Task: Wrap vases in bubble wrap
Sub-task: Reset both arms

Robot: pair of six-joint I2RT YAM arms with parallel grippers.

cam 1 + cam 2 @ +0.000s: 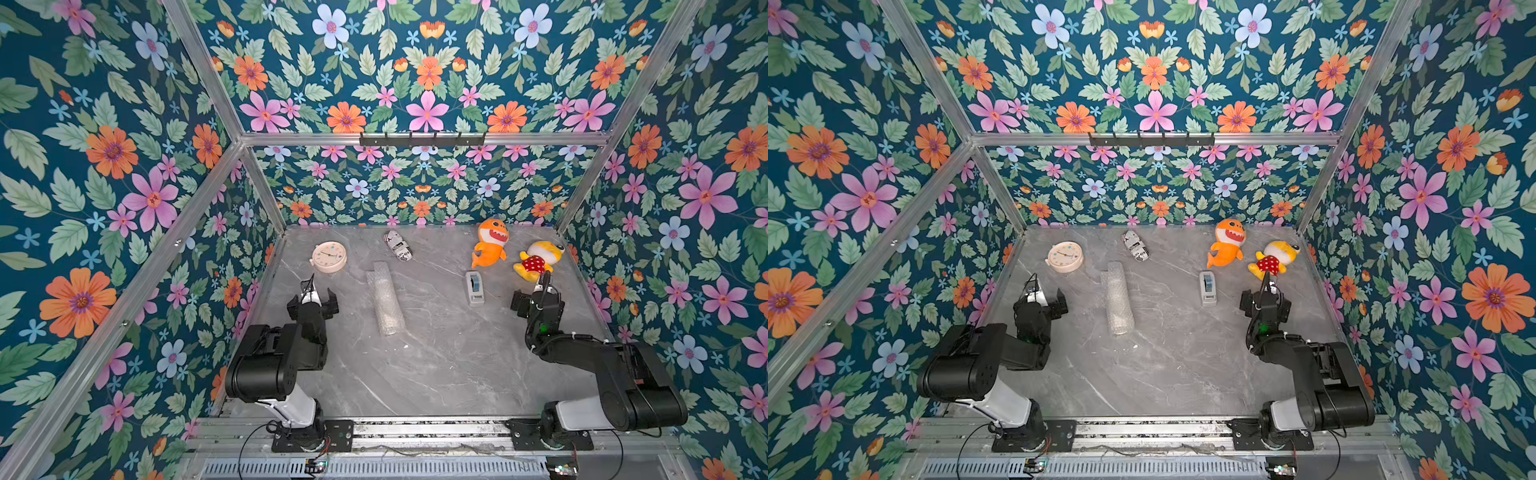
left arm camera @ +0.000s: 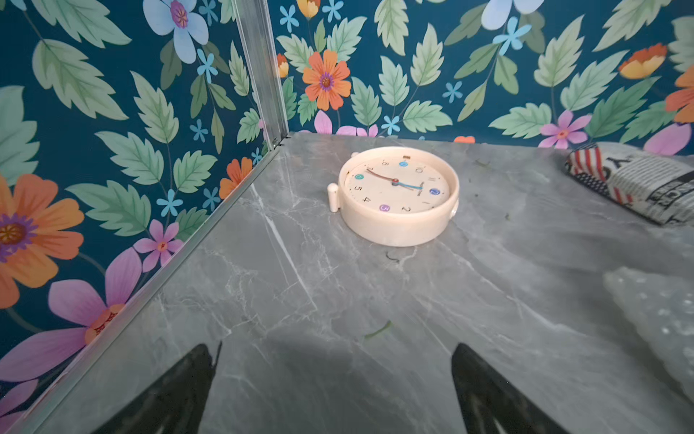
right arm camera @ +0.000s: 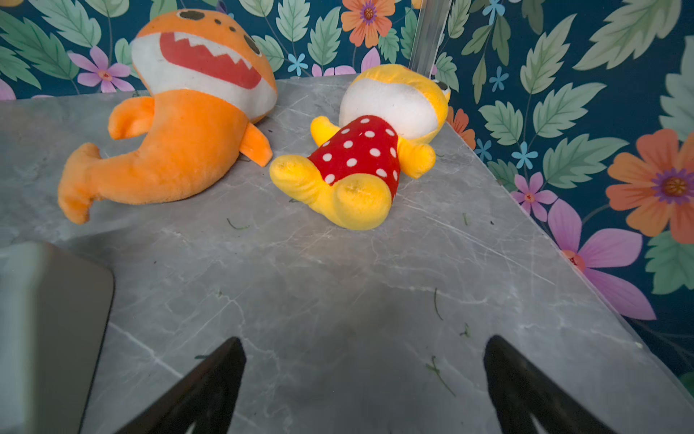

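bubble wrap (image 1: 385, 303) roll: inside unclear | flat, long way pointing away from me | my left gripper (image 2: 332, 347), right gripper (image 3: 364, 340): spread

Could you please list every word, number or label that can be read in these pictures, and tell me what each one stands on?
"2", "4", "5", "11": numerals on the cream clock dial.
"Y": big letter on the printed cylinder.
Too small or blurred: the cylinder's newsprint lines, the clock's small centre print and the figures in its coloured dots.
No text shows on the tape dispenser.
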